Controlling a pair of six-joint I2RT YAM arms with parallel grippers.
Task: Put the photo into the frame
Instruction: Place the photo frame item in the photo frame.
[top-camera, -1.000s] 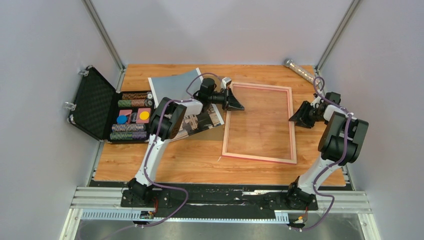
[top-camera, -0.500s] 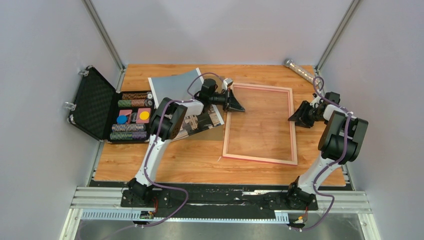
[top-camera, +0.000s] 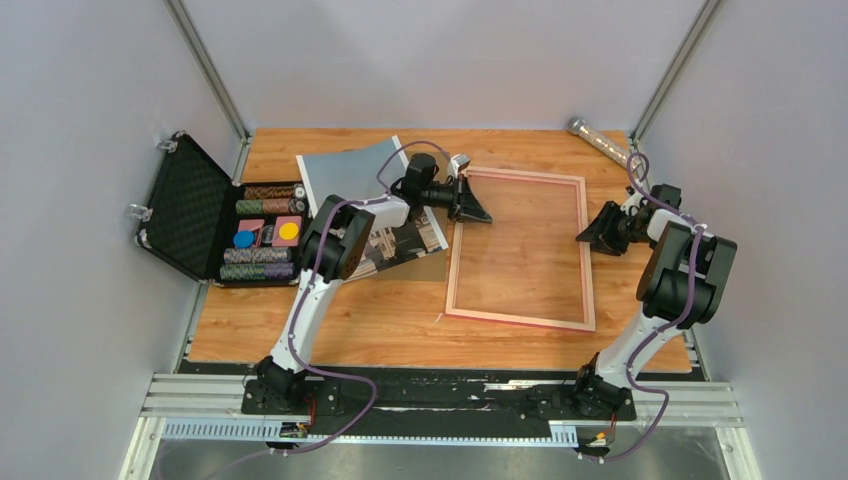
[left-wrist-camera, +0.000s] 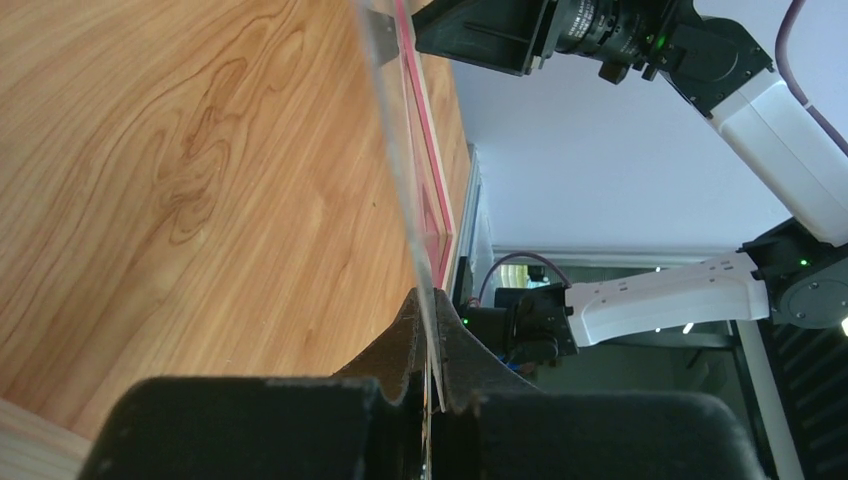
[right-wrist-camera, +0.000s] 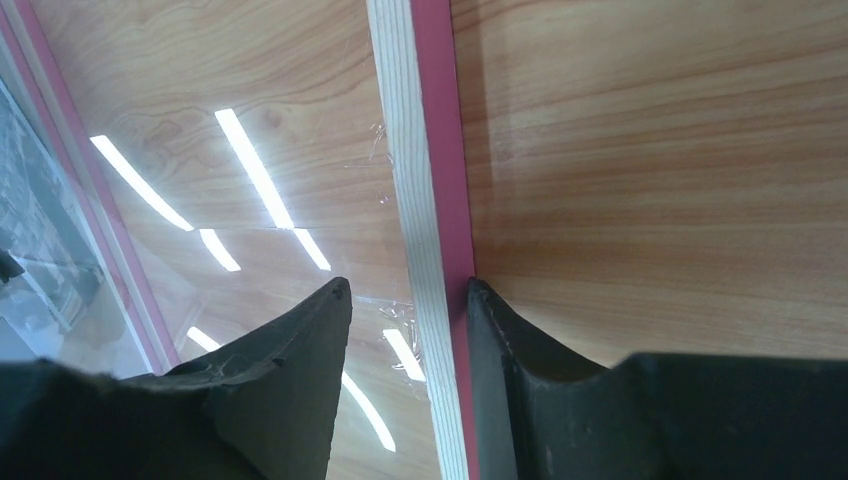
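Note:
The pink frame (top-camera: 520, 318) lies flat on the wooden table, right of centre. My left gripper (top-camera: 478, 214) is at its left rail, shut on the edge of a thin clear pane (left-wrist-camera: 390, 120). That pane lies nearly level between the jaws (left-wrist-camera: 428, 300), with the frame's pink rail (left-wrist-camera: 428, 170) just behind it. My right gripper (top-camera: 584, 238) is open astride the frame's right rail (right-wrist-camera: 425, 150); its outer finger (right-wrist-camera: 500, 330) touches the pink side, the other stands apart. The photo (top-camera: 350, 165) lies left of the frame, its middle hidden under the left arm.
An open black case (top-camera: 190, 210) holding poker chips (top-camera: 262, 262) sits at the table's left edge. A glittery tube (top-camera: 600, 140) lies at the back right corner. Grey walls and metal posts close in the table on three sides.
My left gripper has edged slightly to the right with the pane, and the frame's near end has shifted a touch. The right gripper has not moved.

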